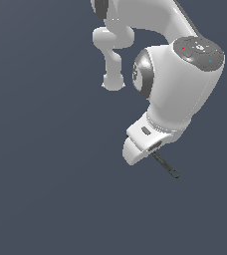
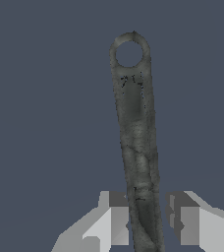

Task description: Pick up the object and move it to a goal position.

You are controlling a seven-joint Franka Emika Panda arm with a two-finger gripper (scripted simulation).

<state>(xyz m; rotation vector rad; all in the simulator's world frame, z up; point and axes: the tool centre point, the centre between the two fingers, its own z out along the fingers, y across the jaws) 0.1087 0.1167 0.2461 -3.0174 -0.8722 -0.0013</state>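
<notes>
Exterior view: white robot arm (image 1: 180,84) comes in from the top, wrist bent down, gripper (image 1: 153,149) near picture centre. The rod (image 1: 166,166), thin and dark, sticks out from under the gripper toward the exterior view's lower right, loop end farthest out. Whether it lies on the grey floor (image 1: 46,189) or hangs lifted, can't tell; no shadow or edge to judge by. No goal marker seen.

Wrist view: rod (image 2: 136,142) runs lengthwise away from the camera, loop (image 2: 129,51) at the far end, shaft down between the two fingers (image 2: 111,219) and out of the picture. One finger looks to touch the rod's side; the other shows a narrow gap of background, so the jaws are partly closed around it, but clenched vs. just bracketing it — can't tell.

Handling, my guess: very light, stiff, prob. metal-like, not fragile. Thin + smooth, so it may slip or pivot if pinched off-centre. The grip sits well away from the loop, so the long loop side overhangs and may swing. Better hold: closer to mid-length, jaws square across the narrow width. Move slow w/ it.
</notes>
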